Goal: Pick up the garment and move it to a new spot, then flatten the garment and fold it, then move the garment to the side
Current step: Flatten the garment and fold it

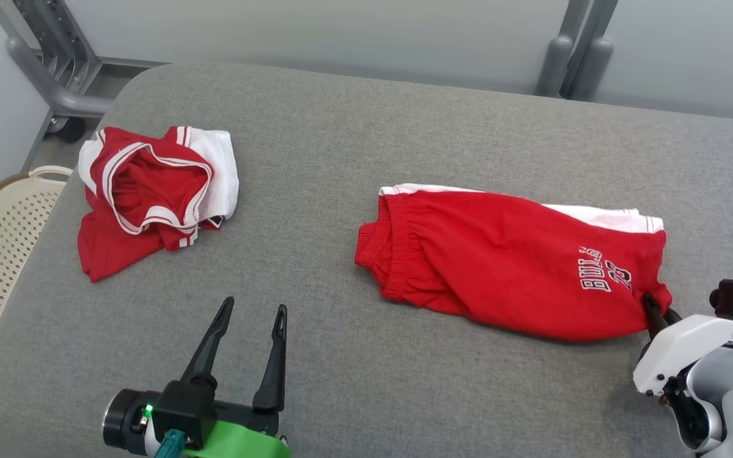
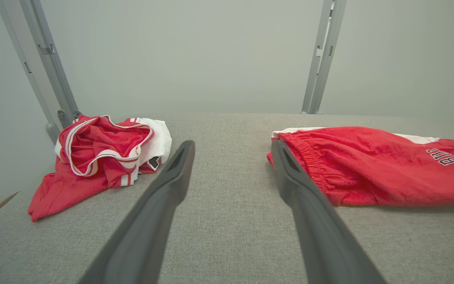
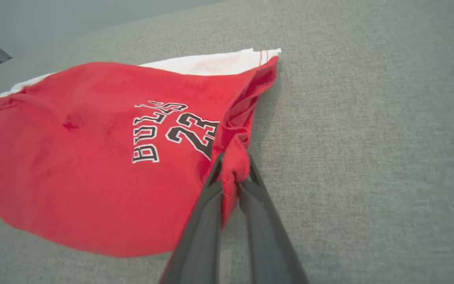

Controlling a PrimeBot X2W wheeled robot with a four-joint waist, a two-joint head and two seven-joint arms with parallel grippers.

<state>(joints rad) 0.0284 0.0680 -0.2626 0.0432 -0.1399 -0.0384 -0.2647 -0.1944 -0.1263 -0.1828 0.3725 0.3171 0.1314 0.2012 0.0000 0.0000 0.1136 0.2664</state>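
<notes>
Red "BULLS 23" shorts with white side strip [image 1: 506, 261], folded double I think, on grey fabric bench [image 1: 341, 159]; right claw [image 3: 233, 167] pinching a hem corner, left claw [image 1: 256, 305] wide open.

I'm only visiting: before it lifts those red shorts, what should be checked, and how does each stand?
1. Right end effector shut on a hem corner of the red shorts: ok.
2. Left end effector open, clear of cloth: ok.
3. Crumpled red-and-white garment lies apart from the shorts: ok.
4. Bare grey table free for a new spot: ok.
5. How many cloth layers are pinched: cannot tell.
</notes>
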